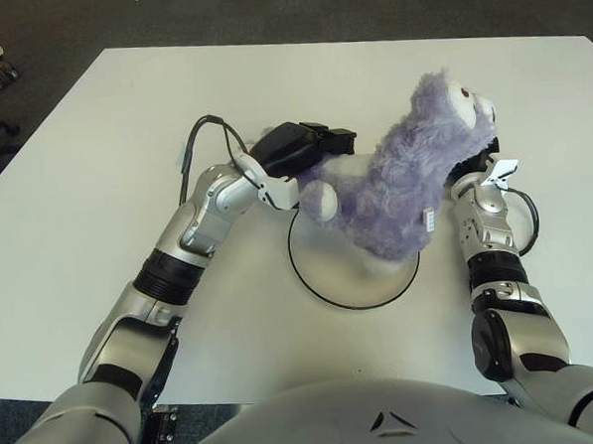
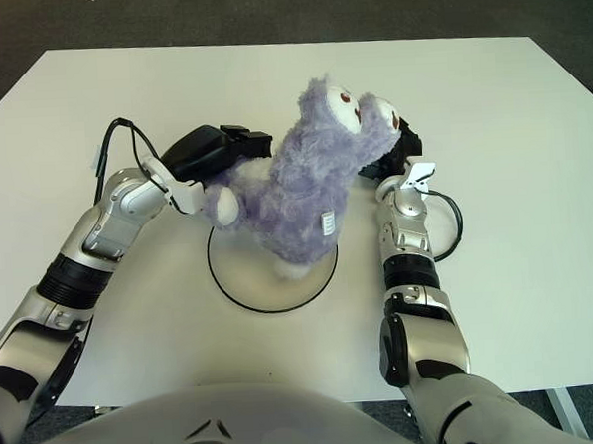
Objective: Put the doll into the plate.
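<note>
The fluffy purple plush doll point(image 1: 404, 182) stands tilted on the round white black-rimmed plate point(image 1: 331, 280), propped between both hands. The left hand point(image 1: 302, 144) presses its side; the right hand point(image 1: 477, 158) braces behind. Finger closure I cannot tell.

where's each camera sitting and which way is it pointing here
Left eye view: on the robot's head, looking forward and down at the white table; shows both silver arms, chest, left hand and right hand on the fluffy purple doll.
Right eye view: same head, slightly to the right, same downward aim; same arms and chest.
Shared: the doll over the white black-rimmed plate.
</note>
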Robot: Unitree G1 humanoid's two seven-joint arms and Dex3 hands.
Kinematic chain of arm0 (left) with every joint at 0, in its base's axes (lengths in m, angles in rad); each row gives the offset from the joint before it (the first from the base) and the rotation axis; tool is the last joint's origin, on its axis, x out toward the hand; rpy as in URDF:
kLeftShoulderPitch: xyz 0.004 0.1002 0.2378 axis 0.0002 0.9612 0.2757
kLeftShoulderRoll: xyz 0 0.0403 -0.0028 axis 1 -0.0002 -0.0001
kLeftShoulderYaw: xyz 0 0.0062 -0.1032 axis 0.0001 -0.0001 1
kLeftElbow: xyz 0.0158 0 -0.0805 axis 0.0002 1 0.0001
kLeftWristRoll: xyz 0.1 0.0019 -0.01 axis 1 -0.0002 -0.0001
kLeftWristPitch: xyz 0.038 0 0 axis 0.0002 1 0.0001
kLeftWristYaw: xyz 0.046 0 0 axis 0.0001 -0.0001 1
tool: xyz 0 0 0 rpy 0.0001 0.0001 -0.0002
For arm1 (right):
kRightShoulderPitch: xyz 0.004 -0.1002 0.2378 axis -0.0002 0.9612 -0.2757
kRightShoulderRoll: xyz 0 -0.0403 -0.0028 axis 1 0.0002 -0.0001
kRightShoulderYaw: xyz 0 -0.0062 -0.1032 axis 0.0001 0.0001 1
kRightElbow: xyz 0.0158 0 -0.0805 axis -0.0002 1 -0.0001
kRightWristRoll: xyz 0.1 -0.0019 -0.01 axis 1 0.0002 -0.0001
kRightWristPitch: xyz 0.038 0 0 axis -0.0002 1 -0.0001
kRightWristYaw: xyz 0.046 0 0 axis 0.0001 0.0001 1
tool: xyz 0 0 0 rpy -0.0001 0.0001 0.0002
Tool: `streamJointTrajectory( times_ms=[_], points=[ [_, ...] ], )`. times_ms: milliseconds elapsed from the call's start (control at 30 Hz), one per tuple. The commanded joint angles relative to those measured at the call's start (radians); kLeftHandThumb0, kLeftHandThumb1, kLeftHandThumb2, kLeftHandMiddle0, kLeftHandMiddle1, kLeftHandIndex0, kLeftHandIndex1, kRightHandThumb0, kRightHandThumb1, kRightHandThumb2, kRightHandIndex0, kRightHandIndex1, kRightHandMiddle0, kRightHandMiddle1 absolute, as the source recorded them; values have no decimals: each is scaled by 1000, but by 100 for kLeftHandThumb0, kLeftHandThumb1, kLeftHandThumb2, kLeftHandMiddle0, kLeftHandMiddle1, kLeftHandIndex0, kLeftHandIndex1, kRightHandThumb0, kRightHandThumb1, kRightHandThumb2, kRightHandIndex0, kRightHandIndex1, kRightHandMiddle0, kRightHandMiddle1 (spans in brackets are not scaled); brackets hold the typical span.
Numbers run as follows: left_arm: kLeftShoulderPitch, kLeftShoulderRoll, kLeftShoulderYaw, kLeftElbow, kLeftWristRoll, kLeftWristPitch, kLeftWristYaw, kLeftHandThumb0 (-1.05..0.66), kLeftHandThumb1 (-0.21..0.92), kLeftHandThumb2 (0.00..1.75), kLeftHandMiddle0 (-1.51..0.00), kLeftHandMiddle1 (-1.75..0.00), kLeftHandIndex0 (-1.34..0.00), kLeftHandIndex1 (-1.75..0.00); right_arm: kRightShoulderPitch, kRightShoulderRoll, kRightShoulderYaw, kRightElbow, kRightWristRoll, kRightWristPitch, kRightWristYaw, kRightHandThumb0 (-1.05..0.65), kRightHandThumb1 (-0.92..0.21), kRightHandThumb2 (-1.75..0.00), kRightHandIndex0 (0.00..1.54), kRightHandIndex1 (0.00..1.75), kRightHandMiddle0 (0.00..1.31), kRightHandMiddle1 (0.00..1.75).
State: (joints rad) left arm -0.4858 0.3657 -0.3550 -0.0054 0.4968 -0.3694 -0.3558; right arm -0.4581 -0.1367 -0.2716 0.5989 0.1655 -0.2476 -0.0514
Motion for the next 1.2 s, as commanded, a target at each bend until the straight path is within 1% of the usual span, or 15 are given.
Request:
streamJointTrajectory(
  times_ms=[0, 100, 267, 533, 700, 833, 933, 1167],
  points=[
    [22, 12, -6, -4, 22, -9, 11, 55, 13, 154, -76, -175, -90, -175, 25, 14, 0, 3, 6, 32, -6, -57, -14, -154, 136, 175, 77, 175],
    [25, 10, -4, -4, 24, -11, 12, 54, 14, 154, -75, -175, -90, -175, 26, 14, 0, 0, 4, 35, -7, -57, -14, -154, 136, 175, 77, 175],
    [45, 15, -6, 10, 48, -43, 47, 53, 15, 152, -74, -175, -92, -175, 31, 17, 1, -19, 1, 53, -15, -57, -14, -154, 136, 175, 77, 175],
    [56, 16, -9, 37, 64, -64, 69, 54, 15, 152, -74, -175, -93, -175, 35, 19, 3, -37, 2, 69, -19, -57, -13, -155, 136, 175, 77, 175],
    [65, 23, -19, 56, 103, -81, 99, 54, 14, 153, -75, -175, -94, -175, 38, 19, 3, -44, 3, 74, -16, -57, -13, -155, 136, 175, 78, 175],
    [74, 13, -16, 69, 109, -76, 120, 54, 14, 154, -76, -175, -95, -175, 37, 21, 2, -51, 7, 83, -15, -57, -13, -155, 136, 175, 78, 175],
    [77, 6, -13, 77, 97, -69, 123, 53, 15, 151, -74, -175, -94, -175, 34, 24, 1, -54, 8, 91, -18, -57, -13, -155, 135, 175, 78, 175],
    [65, 6, -17, 112, 107, -82, 147, 53, 17, 149, -73, -175, -95, -175, 34, 27, 2, -65, 5, 104, -24, -57, -13, -155, 135, 175, 78, 175]
  ],
)
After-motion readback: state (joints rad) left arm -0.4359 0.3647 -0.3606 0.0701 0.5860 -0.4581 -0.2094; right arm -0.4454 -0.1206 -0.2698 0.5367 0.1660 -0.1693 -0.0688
